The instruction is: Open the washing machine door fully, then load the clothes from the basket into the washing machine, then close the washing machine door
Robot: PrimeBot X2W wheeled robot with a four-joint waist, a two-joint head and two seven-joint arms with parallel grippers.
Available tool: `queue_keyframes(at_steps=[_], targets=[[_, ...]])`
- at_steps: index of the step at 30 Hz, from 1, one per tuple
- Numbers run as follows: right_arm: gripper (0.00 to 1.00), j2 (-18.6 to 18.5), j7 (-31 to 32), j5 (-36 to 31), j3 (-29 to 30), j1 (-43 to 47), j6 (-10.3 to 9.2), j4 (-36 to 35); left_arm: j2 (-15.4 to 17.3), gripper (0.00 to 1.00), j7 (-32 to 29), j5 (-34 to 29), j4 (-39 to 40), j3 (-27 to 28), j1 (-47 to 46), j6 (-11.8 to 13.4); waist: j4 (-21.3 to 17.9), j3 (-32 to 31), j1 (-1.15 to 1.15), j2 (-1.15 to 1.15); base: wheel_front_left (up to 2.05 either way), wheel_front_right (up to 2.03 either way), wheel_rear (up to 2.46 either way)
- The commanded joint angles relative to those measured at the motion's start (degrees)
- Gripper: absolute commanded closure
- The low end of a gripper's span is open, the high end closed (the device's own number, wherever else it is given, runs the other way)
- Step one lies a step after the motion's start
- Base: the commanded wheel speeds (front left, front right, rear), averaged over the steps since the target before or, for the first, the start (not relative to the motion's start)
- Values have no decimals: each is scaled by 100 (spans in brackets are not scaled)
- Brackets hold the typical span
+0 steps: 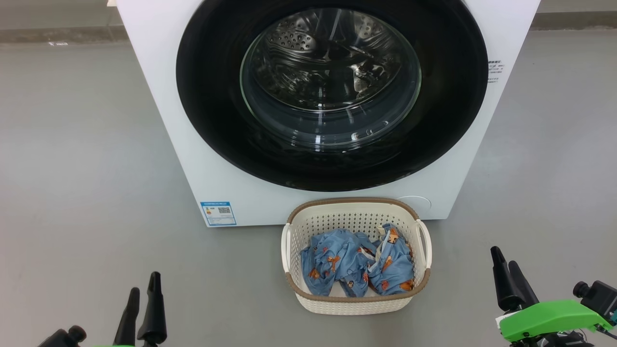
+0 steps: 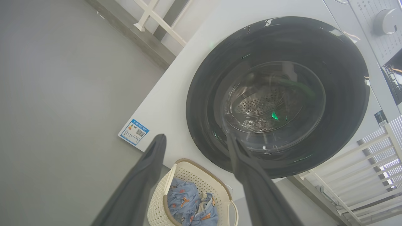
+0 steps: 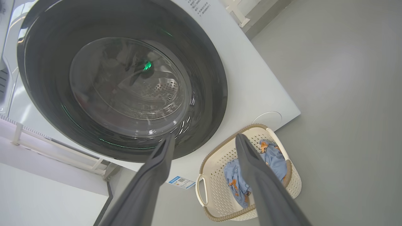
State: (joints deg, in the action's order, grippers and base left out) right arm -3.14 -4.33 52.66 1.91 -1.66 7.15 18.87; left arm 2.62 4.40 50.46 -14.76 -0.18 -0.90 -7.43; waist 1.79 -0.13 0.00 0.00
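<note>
our left gripper (image 1: 144, 284) sits at the lower left of the head view, its two long dark fingers spread apart, holding nothing and touching nothing. our right gripper (image 1: 504, 258) stands at the lower right above a bright green plastic mount (image 1: 549, 318), its tapered fingers likewise parted and empty. each wrist view shows a wide gap between the matte grey-black fingers.

just above the bottom centre of the head view we see the basket (image 1: 354, 200), a rounded rectangular tub of cream-white perforated plastic with a brown rim and looped side handles. the clothes (image 1: 356, 265) lie crumpled inside it: soft light-blue fabric printed with orange-brown figures, with a little white trim showing.

the basket stands on the floor (image 1: 72, 168) just in front of the washing machine (image 1: 159, 96), a big white boxy casing across the upper middle. the washing machine door (image 1: 212, 96) is shut against the front, a broad glossy black ring around a bulging clear glass bowl (image 1: 330, 125). through the glass we make out the perforated steel drum (image 1: 308, 38). a small blue label sticker (image 1: 218, 213) sits at the front's lower left corner, and a faint round cover (image 1: 414, 202) at its lower right.

the floor is smooth, matte grey. in the left wrist view a round knob (image 2: 384, 21) shows at the upper right and a white slatted railing (image 2: 361, 175) at the lower right.
</note>
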Motion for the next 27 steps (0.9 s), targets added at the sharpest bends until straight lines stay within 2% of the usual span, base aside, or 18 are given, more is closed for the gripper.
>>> queue_keyframes(at_steps=[1,27], targets=[[0,-78,-80,-181,-98,-243,21,-119,99,0,80,-176,200,61,-57,-3,2,-3,0,0,0,0,0],[0,-149,-522,-1826,-329,-288,27,-65,127,0,519,-2018,336,-11,-1,-4,70,-16,0,0,0,0,0]])
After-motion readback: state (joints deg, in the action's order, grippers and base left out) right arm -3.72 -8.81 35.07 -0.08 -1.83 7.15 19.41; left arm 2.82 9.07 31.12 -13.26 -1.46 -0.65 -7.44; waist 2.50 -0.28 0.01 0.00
